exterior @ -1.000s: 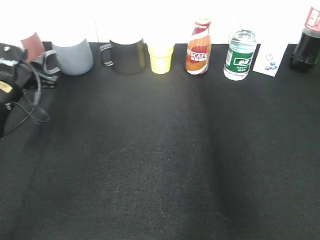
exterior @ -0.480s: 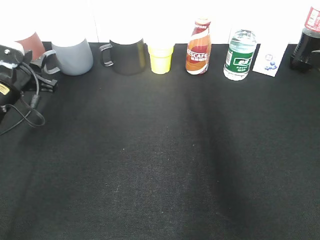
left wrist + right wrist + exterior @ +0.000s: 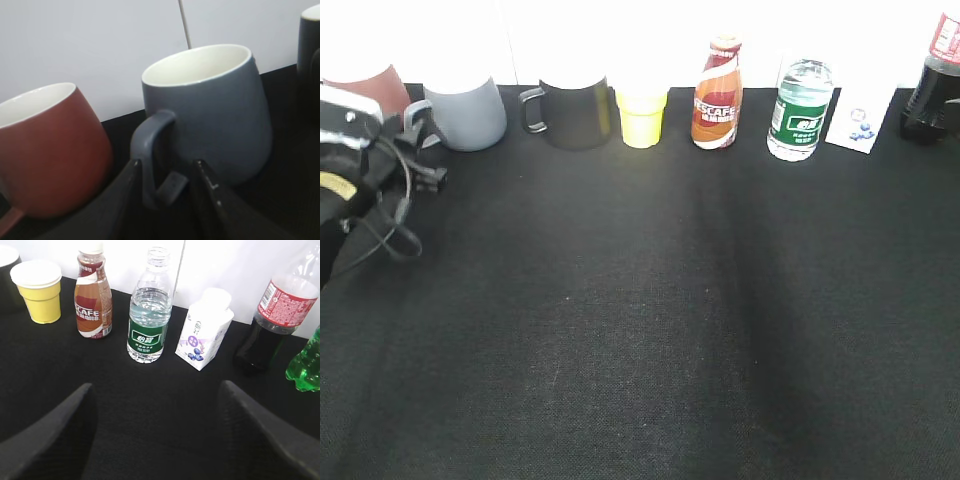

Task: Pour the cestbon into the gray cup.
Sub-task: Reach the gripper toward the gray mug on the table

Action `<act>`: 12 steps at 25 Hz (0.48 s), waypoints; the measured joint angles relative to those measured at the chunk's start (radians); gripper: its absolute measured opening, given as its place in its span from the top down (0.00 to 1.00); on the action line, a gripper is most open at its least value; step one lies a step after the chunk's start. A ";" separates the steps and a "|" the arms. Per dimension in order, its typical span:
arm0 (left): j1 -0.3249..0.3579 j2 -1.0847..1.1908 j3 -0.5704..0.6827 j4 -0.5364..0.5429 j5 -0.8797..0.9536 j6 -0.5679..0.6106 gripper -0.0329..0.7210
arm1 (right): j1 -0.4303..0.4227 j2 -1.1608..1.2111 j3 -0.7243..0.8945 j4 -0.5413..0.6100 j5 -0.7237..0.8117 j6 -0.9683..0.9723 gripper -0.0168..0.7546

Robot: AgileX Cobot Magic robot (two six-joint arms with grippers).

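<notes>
The cestbon [image 3: 799, 110], a clear bottle with a green label, stands uncapped in the back row right of centre. It also shows in the right wrist view [image 3: 149, 325]. The gray cup [image 3: 468, 112] stands at the back left, with its handle towards my left gripper [image 3: 425, 162]. In the left wrist view the cup [image 3: 220, 115] is empty. My left gripper [image 3: 167, 165] is partly closed, and its fingers straddle the handle. My right gripper [image 3: 155, 390] is open and empty over the cloth, short of the cestbon.
A reddish mug [image 3: 45, 155] stands close to the left of the gray cup. Along the back are a black mug [image 3: 575, 112], a yellow cup [image 3: 642, 115], a Nescafe bottle [image 3: 718, 95], a white carton [image 3: 862, 118], a cola bottle [image 3: 932, 85] and a green bottle [image 3: 305, 365].
My left arm has shifted right, towards the gray cup's handle. The cup and the bottles have not moved.
</notes>
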 joint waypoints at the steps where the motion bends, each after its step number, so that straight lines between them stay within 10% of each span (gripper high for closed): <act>1: 0.000 0.000 -0.011 0.000 0.002 0.000 0.62 | 0.000 0.000 0.000 -0.001 -0.001 0.000 0.26; 12: 0.001 0.063 -0.069 -0.045 0.002 0.009 0.62 | 0.000 0.000 0.000 -0.004 -0.022 0.000 0.26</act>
